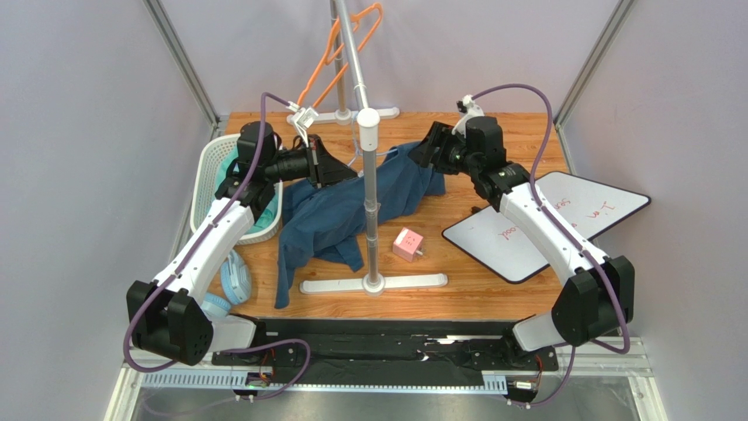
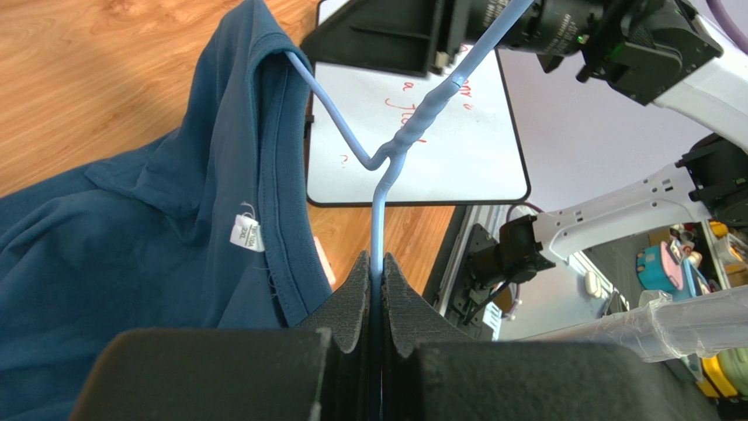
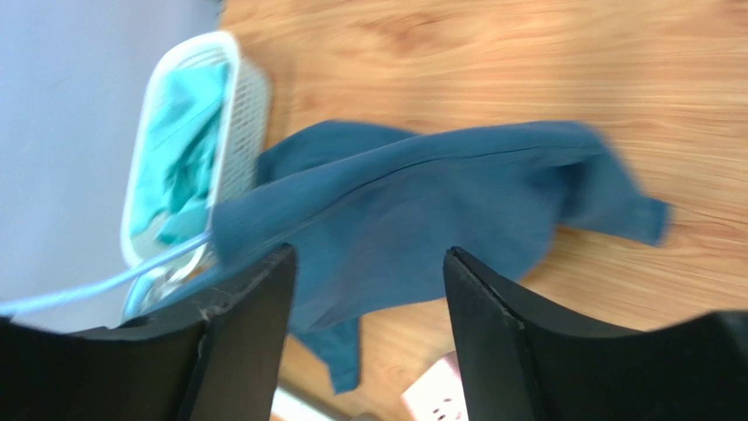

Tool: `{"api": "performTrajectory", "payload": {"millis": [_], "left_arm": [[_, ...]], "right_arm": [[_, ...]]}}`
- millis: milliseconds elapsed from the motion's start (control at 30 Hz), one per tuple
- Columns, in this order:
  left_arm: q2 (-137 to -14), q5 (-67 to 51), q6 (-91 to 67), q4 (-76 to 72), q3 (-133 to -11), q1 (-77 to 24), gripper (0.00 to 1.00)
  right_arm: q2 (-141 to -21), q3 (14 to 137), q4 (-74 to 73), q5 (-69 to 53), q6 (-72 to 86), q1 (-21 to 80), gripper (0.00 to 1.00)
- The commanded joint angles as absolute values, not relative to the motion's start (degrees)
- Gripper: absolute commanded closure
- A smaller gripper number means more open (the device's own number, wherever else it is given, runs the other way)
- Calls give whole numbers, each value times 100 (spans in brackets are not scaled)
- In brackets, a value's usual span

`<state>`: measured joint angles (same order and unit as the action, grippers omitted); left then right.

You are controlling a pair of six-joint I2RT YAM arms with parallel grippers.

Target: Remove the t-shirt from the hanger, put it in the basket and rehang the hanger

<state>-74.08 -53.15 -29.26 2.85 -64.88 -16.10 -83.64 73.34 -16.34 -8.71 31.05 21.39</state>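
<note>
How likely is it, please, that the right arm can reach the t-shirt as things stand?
Probably yes: the right arm has its jaws open close to the t-shirt, with nothing between them.

Two robot arms at the near edge: left arm [image 1: 211, 237], right arm [image 1: 553, 228]. One dark blue t-shirt [image 1: 351, 206] mid-tabletop. Two hangers: one pale blue hanger [image 2: 378, 219], one orange hanger [image 1: 316, 72] toward the far edge. One rack [image 1: 373, 202]. One white basket [image 1: 204, 175] at the left edge. One whiteboard [image 1: 527, 237] at the right edge. One pink cube [image 1: 407, 244] near the middle. One pale blue rounded item [image 1: 233, 279] near the left corner.
</note>
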Motion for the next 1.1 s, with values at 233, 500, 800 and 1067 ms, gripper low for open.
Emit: {"api": "performTrajectory", "payload": {"millis": [233, 500, 800, 1067], "left_arm": [[-7339, -5677, -2988, -148, -6689, -1617, 100], [-7313, -5845, -3120, -343, -6653, -1617, 100], [-7365, -5985, -3129, -334, -6697, -1617, 100], [-7383, -6135, -3147, -422, -6688, -1617, 100]], "right_arm": [[-8051, 7066, -404, -2251, 2927, 2689, 29], [-8271, 7225, -457, -1286, 3155, 2716, 36], [-8305, 7286, -765, -18, 3366, 2698, 74], [-8561, 7672, -1159, 465, 3252, 2681, 100]]}}
